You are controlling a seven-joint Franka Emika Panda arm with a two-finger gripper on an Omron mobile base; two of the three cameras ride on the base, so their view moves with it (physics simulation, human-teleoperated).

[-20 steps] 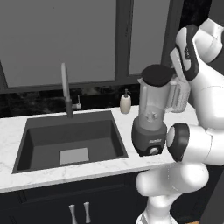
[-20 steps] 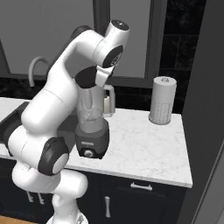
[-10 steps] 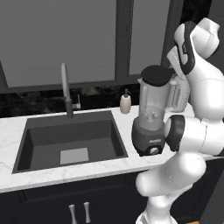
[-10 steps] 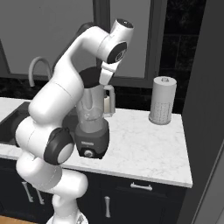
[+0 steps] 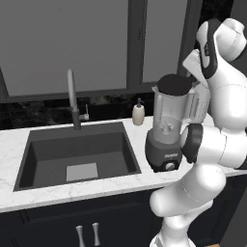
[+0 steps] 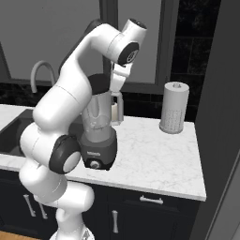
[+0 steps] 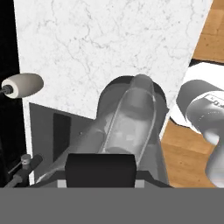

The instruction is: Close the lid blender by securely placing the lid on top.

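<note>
One rigid, light black lid (image 5: 174, 85) is held just above the blender (image 5: 167, 128) jar, at three o'clock from the sink (image 5: 77, 154). Gripping its rim looks safest; the gripper is holding the lid now.

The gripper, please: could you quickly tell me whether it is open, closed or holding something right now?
Gripper: holding the lid. The hand sits just above the blender, whose lid is not yet on the jar.
</note>
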